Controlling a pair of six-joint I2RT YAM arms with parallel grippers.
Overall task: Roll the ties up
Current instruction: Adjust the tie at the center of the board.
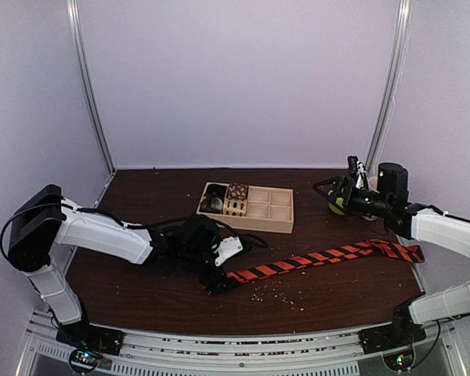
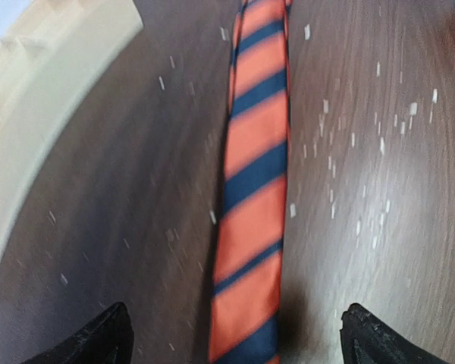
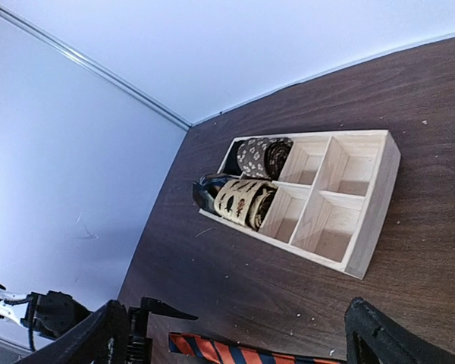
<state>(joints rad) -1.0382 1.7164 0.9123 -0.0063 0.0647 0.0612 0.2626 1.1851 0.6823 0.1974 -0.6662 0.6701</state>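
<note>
The tie (image 1: 321, 257), striped red-orange and black, lies stretched out flat on the dark table from front centre to the right. My left gripper (image 1: 215, 278) sits low over its narrow left end. In the left wrist view the tie (image 2: 252, 205) runs away from between the wide-apart fingertips (image 2: 98, 337), and the left gripper (image 2: 239, 345) is open with nothing gripped. My right gripper (image 1: 333, 188) hovers raised above the table at the back right, open and empty. The right wrist view shows the right gripper (image 3: 235, 341) wide open, with the tie (image 3: 235, 353) along the bottom edge.
A wooden tray (image 1: 278, 223) with compartments stands at the back centre, with small patterned fabric rolls (image 3: 246, 201) in its left cells. Pale crumbs (image 1: 278, 294) are scattered on the table in front of the tie. Walls close in the back and sides.
</note>
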